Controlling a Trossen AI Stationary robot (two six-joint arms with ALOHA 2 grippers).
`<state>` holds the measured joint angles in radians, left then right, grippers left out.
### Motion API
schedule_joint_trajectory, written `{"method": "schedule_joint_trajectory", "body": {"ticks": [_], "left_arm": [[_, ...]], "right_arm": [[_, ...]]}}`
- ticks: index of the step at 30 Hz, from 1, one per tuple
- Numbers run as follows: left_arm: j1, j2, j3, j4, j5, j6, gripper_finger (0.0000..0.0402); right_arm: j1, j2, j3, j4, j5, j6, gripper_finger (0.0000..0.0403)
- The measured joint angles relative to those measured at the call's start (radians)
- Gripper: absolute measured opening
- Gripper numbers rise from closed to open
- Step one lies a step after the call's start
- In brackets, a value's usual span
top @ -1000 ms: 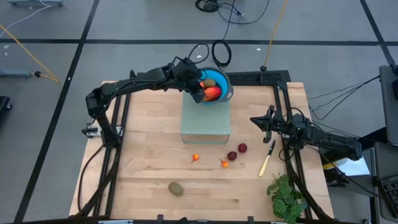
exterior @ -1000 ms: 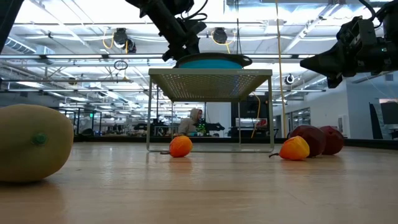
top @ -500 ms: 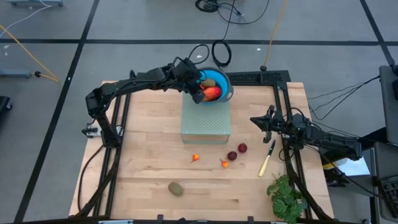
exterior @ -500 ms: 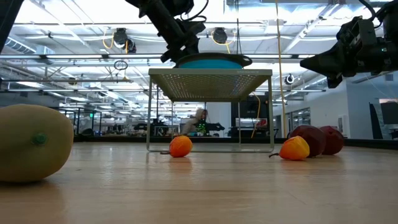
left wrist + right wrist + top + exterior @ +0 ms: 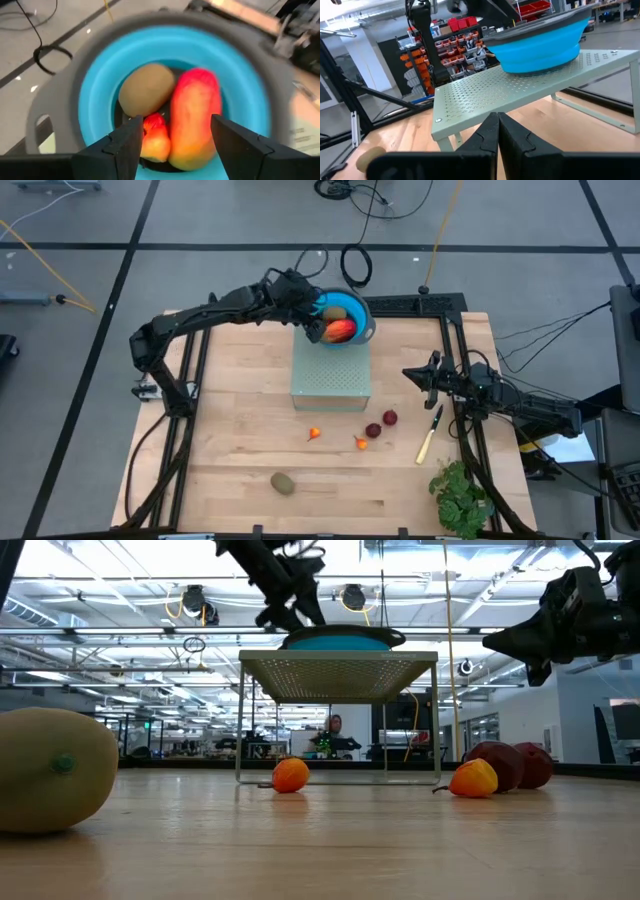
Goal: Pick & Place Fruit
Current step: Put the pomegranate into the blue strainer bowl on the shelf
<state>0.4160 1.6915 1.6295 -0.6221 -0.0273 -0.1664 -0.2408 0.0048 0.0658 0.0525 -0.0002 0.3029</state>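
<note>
A blue bowl (image 5: 364, 320) stands on a pale green perforated stand (image 5: 330, 375) at the table's far side. In it lie a brownish-green oval (image 5: 146, 89), a larger orange-red oblong (image 5: 196, 117) and a small orange-red piece (image 5: 154, 135). My left gripper (image 5: 303, 306) hovers open above the bowl's left rim, touching nothing. On the table lie two tiny orange pieces (image 5: 314, 434) (image 5: 361, 443), two dark red round fruits (image 5: 373, 430) (image 5: 389, 418) and another brownish-green oval (image 5: 283, 483). My right gripper (image 5: 420, 375) waits shut at the right, holding nothing.
A yellow-handled knife (image 5: 429, 437) lies right of the dark red fruits, and a leafy green bunch (image 5: 460, 498) lies at the near right corner. Dark frame rails (image 5: 455, 340) run along the table's sides. Several fruits lie between the stand and the near edge.
My left gripper has opened wider. The orange-red oblong stays lying in the bowl.
</note>
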Motion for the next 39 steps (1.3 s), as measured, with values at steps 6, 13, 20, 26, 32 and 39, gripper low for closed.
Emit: {"method": "schedule_joint_trajectory", "body": {"ticks": [6, 13, 20, 26, 32, 39], "left_arm": [[-0.027, -0.09, 0.0, -0.002, -0.011, -0.072, 0.0234], [-0.077, -0.176, 0.0, -0.003, -0.026, -0.108, 0.0234], [-0.109, -0.227, 0.0, -0.005, -0.027, -0.125, 0.0234], [-0.124, -0.234, 0.0, -0.004, -0.026, -0.124, 0.0234], [-0.136, -0.234, 0.0, -0.004, -0.024, -0.134, 0.0235], [-0.138, -0.234, 0.0, -0.009, -0.024, -0.134, 0.0235]], "right_arm": [[0.0, 0.0, 0.0, 0.004, 0.0, 0.002, 0.0], [0.0, 0.0, 0.0, 0.005, -0.001, 0.0, 0.0], [0.0, 0.0, 0.0, 0.006, -0.003, 0.0, 0.0], [0.0, 0.0, 0.0, 0.003, -0.003, 0.0, 0.0], [0.0, 0.0, 0.0, 0.003, -0.002, -0.006, 0.0], [0.0, 0.0, 0.0, 0.003, -0.002, -0.052, 0.0]]}}
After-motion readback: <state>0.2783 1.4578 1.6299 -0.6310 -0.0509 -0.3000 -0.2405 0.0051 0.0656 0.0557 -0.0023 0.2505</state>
